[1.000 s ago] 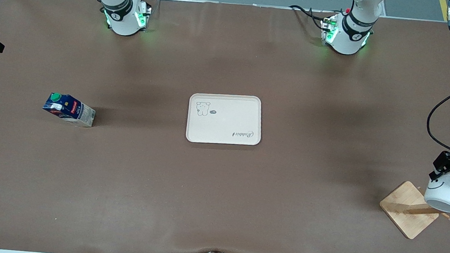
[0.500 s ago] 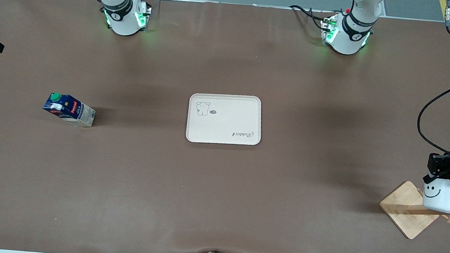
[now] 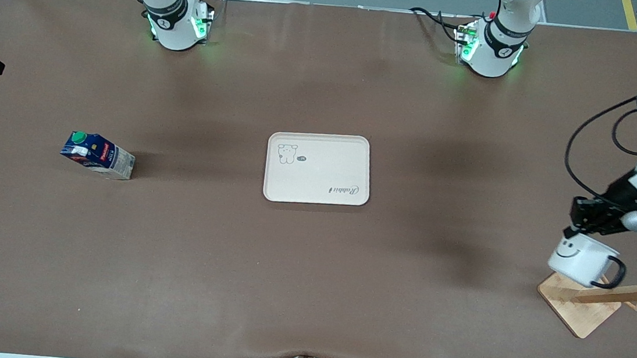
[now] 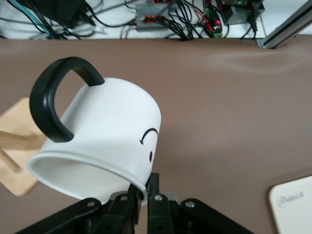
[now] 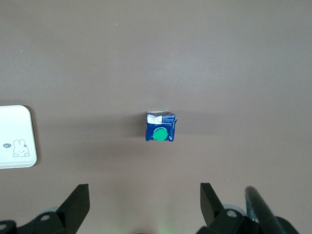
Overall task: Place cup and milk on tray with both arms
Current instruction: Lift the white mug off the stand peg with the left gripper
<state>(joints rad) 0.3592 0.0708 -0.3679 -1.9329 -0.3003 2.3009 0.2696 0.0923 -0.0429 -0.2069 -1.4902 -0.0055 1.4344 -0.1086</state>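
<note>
The white smiley cup (image 3: pixel 579 261) hangs tilted in my left gripper (image 3: pixel 572 231), which is shut on its rim, in the air over the wooden rack base (image 3: pixel 573 294). The left wrist view shows the cup (image 4: pixel 112 131) with its black handle, and the jaws of that gripper (image 4: pixel 146 189) pinching the rim. The milk (image 3: pixel 97 155) lies on the table toward the right arm's end. My right gripper (image 5: pixel 144 189) is open and empty, high up and off to the side of the milk (image 5: pixel 160 126). The cream tray (image 3: pixel 317 188) lies at the table's middle.
The wooden rack's post (image 3: pixel 629 292) with pegs leans over its square base at the left arm's end. A corner of the tray shows in both the left wrist view (image 4: pixel 295 207) and the right wrist view (image 5: pixel 14 131). Cables lie along the table's edge (image 4: pixel 161 22).
My left gripper has lifted the cup off the rack's peg and carried it toward the tray's side. The milk and tray have not moved.
</note>
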